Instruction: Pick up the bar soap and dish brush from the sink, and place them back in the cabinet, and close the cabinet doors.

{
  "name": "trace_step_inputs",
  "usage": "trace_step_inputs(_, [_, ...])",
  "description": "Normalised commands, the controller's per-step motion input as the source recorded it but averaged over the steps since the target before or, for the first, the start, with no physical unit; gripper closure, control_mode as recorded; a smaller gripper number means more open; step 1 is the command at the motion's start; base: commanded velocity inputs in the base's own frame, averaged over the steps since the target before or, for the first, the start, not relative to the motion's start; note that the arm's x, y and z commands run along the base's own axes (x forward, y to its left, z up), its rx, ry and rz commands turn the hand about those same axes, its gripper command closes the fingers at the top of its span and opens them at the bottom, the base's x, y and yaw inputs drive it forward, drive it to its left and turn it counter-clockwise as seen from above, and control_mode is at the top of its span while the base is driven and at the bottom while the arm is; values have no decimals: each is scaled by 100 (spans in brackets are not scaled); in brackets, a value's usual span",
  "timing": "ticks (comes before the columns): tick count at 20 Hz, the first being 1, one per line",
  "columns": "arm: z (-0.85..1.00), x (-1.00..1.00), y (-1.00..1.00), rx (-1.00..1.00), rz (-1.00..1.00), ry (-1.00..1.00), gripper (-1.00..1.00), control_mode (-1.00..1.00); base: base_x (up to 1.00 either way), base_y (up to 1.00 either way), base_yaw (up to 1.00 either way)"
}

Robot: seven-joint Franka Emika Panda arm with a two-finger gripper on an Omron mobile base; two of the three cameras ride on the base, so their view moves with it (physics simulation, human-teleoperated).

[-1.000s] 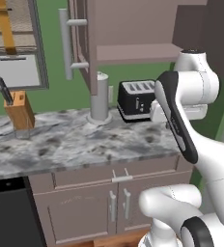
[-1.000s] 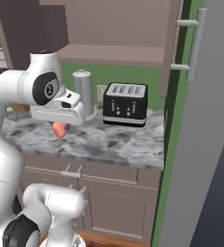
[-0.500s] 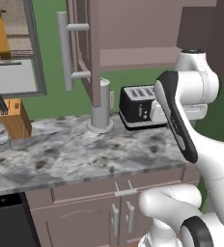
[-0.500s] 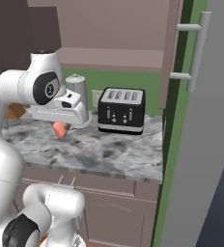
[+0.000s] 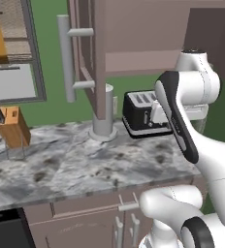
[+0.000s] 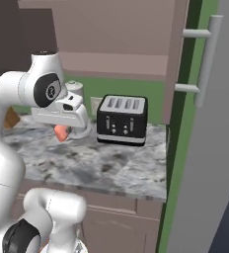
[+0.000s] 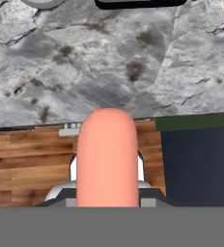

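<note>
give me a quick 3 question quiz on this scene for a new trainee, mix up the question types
1. True or false: the gripper is shut on the bar soap.
2. Which appliance stands on the counter under the cabinet? A) kettle B) toaster C) blender
3. Fill in: the wooden block at the counter's left end, in the left base view, holds a ____.

Key
1. True: the pink soap sits between the jaws, hanging over the floor in front of the marbled counter.
2. B: the black toaster sits against the green wall.
3. Knife: a dark handle sticks up from the knife block.

Green wall (image 5: 51, 29), marbled counter (image 5: 61, 169)
</note>
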Motion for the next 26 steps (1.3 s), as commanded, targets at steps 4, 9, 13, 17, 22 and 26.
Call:
trace_step_inputs(4, [0,0,0,0,0,0,100,100,33,0,0])
trace_step_inputs(9, [0,0,0,0,0,0,100,100,31,0,-2])
trace_step_inputs(13, [0,0,0,0,0,0,100,100,32,0,-6])
trace_step_inputs(17, [0,0,0,0,0,0,100,100,36,0,-2])
trace_step_inputs(22, [0,0,0,0,0,0,100,100,33,0,0])
trace_step_inputs(26, [0,5,-1,0,0,-3,100,-100,21,-1,0])
